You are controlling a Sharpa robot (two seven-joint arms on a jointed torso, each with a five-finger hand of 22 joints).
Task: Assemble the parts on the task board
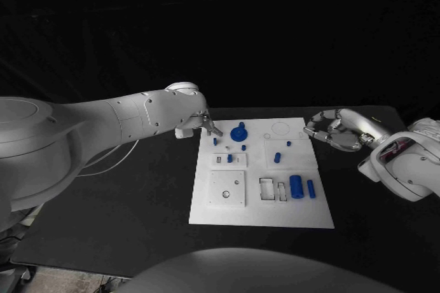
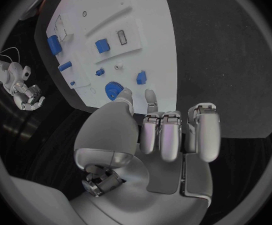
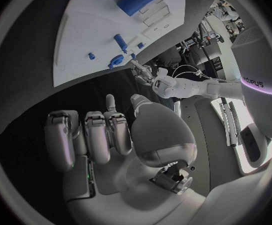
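The white task board lies in the middle of the black table. Near its far left corner stands a blue gear-shaped part, with several small blue pegs around it. A large blue cylinder and a slimmer blue piece lie on the near right. My left hand hovers at the far left corner, just left of the gear. Most of its fingers are curled in, and it holds nothing. My right hand hangs off the far right edge, likewise curled and holding nothing.
The board carries a raised square block at the near left and rectangular slots beside the cylinder. Bare black table surrounds the board on all sides. The left forearm reaches in over the table's left.
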